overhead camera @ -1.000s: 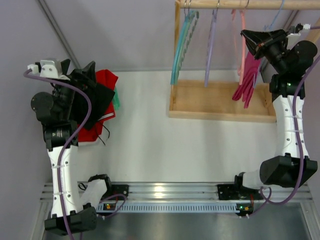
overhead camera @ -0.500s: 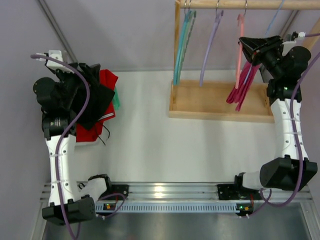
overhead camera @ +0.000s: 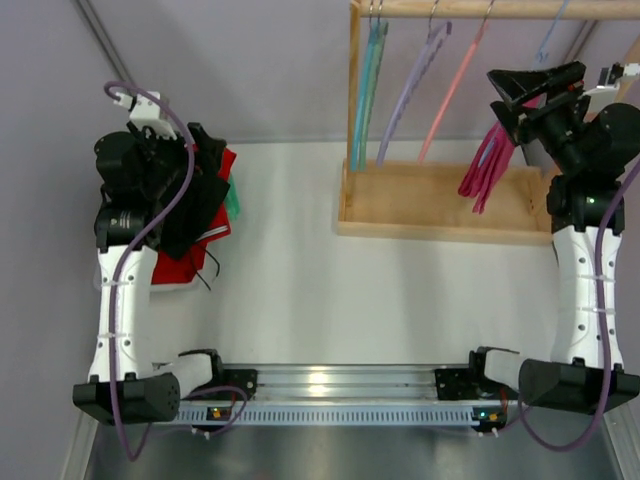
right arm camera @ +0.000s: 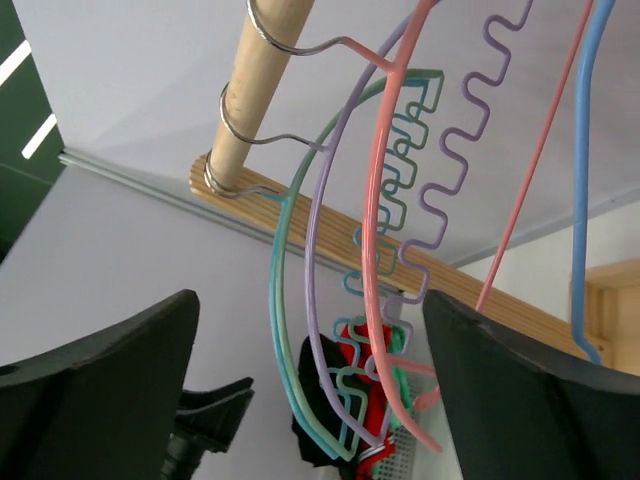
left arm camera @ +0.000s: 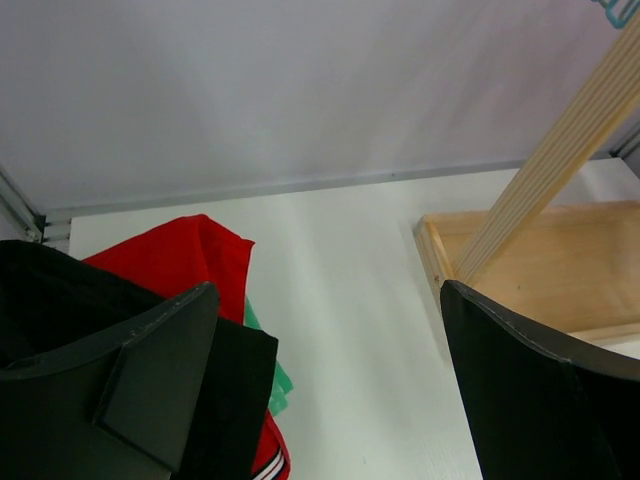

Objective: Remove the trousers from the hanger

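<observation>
Red garment [left arm camera: 190, 255] and green cloth [left arm camera: 275, 385] lie heaped below the left gripper [left arm camera: 328, 300]; left of the right gripper [overhead camera: 535, 85] hang teal hangers [overhead camera: 368, 90] and 1 purple hanger [overhead camera: 408, 90], above a wooden tray [overhead camera: 420, 215].

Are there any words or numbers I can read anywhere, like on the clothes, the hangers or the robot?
No readable words, numbers or signs in any view.
The red garment shows only stripes at its edge, no letters.
The hangers and the wooden rack are plain.
The rail by the arm bases shows small lights; any print there is too small to read.
</observation>
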Robot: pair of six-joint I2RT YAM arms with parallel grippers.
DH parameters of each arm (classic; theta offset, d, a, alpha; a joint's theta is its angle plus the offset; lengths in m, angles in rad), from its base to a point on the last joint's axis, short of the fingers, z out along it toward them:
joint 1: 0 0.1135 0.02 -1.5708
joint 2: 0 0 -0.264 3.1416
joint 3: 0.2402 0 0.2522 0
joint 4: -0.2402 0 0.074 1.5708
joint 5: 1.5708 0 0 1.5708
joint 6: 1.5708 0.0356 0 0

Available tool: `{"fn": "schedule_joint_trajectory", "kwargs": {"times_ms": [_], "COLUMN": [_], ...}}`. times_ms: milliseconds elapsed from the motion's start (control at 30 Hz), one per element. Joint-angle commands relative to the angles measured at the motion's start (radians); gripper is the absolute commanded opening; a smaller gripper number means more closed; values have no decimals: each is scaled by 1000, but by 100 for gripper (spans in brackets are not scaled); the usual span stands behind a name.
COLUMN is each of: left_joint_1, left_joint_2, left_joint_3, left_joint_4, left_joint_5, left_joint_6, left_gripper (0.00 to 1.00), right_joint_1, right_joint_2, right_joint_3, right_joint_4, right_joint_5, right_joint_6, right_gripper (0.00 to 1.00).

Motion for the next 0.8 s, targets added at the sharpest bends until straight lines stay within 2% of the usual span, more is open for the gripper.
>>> {"fn": "schedule_joint_trajectory", "kwargs": {"times_ms": [0,167,300,367,567,667,767], "left_joint_1": [-64,-246,-431,-520,-637,-683,-685], "left_joint_2": [25,95,133,167,222,244,229], "left_joint_3": [58,138,166,184,146,92,23], "left_joint_4": [-22,-95,-118,-152,-236,-300,-321], "left_joint_5": [-67,-130,-225,-239,-216,-262,-311], "left_joint_6": [33,87,170,182,179,182,145], "left_gripper": [98,98,98,98,98,98,98], "right_joint_1": [8,8,8,8,8,8,8], "right_joint_2": [-71,-142,-177,-198,-332,-399,-448], "right_joint_3": [78,86,66,52,-58,-140,-227], "right_joint_4": [-64,-116,-185,-277,-522,-591,-657], "right_joint_5": [67,40,-127,-184,-226,-203,-177], "right_joint_6": [-168,-347,-476,-583,-916,-1055,-1182], "right_gripper": [99,99,99,99,99,99,99]}}
